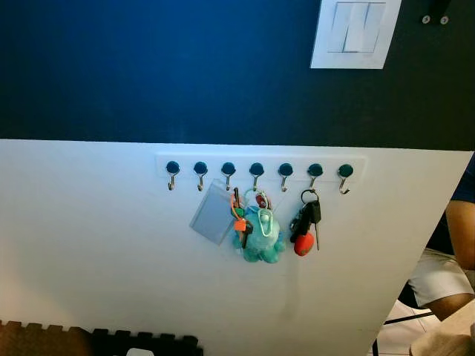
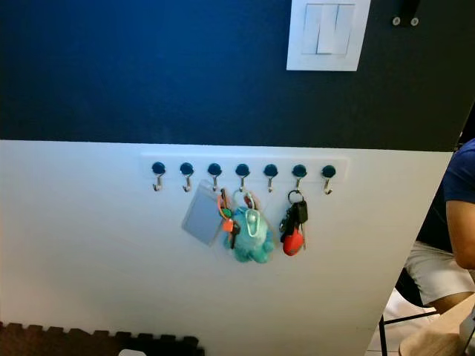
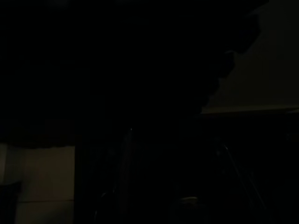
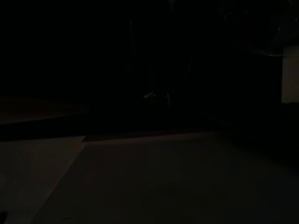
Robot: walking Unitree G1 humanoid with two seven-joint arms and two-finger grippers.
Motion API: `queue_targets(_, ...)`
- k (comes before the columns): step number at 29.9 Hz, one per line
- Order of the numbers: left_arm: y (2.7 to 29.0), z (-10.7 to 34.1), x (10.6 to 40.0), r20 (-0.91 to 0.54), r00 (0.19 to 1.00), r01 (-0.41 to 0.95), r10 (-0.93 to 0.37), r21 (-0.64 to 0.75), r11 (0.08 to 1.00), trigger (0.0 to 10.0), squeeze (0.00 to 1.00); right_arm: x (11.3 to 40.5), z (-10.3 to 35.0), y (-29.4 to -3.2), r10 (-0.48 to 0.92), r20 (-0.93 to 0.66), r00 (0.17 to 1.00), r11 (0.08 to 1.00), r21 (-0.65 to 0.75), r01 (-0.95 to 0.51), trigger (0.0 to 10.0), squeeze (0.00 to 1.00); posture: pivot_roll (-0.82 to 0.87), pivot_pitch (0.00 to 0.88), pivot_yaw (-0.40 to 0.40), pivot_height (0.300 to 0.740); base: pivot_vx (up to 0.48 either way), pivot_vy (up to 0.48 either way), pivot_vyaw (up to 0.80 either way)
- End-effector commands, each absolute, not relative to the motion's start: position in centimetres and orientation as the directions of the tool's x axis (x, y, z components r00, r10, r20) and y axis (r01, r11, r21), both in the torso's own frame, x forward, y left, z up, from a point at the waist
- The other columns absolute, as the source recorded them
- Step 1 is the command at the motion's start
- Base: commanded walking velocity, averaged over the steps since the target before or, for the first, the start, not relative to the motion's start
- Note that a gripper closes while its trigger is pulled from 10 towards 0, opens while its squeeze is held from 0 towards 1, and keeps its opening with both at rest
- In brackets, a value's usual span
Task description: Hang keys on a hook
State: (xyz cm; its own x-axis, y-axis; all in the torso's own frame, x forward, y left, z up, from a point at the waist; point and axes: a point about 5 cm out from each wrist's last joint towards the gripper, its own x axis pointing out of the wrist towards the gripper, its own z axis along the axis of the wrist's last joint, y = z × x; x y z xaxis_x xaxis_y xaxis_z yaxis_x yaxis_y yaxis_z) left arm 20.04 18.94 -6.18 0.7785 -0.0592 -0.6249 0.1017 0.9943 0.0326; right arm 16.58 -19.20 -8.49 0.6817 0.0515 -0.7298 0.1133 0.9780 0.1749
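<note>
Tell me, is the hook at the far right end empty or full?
Empty. The last hook has nothing hanging from it; the black car key bunch with the red fob hangs from the hook beside it.

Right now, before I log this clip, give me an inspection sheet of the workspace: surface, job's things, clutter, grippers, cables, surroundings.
Surface: white lower wall, dark blue above.
Job's things: hook rail with seven hooks; clear card holder on the third from the left, teal plush keychain on the fourth, black key bunch with red fob on the sixth; the other hooks bare.
Clutter: nothing seen.
Grippers: wrist views too dark to judge.
Cables: nothing seen.
Surroundings: light switch above the rail; dark foam mat on the floor; seated person at the right edge.
</note>
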Motion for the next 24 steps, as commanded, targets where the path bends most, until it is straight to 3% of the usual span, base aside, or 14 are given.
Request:
queue_targets(1,18.69,-6.13,19.97,-0.618,0.783,0.129,-0.077,0.040,0.991,10.0,0.00,16.30,-8.63,-18.96,0.063,-0.735,0.675,0.980,0.175,0.099,10.0,0.00,0.07,0.000,-0.019,0.740,0.000,0.000,0.00)
queue_targets(7,18.83,-6.08,19.95,-0.615,0.785,0.138,-0.082,0.044,0.989,10.0,0.00,16.35,-8.63,-18.85,0.065,-0.735,0.674,0.979,0.178,0.099,10.0,0.00,0.07,0.000,-0.016,0.740,0.000,0.000,0.00)
queue_targets(24,18.83,-6.04,19.90,-0.613,0.784,0.157,-0.098,0.043,0.987,10.0,0.00,16.12,-8.75,-18.68,0.068,-0.739,0.670,0.978,0.182,0.102,10.0,0.00,0.08,0.000,-0.015,0.740,0.000,0.306,0.00)
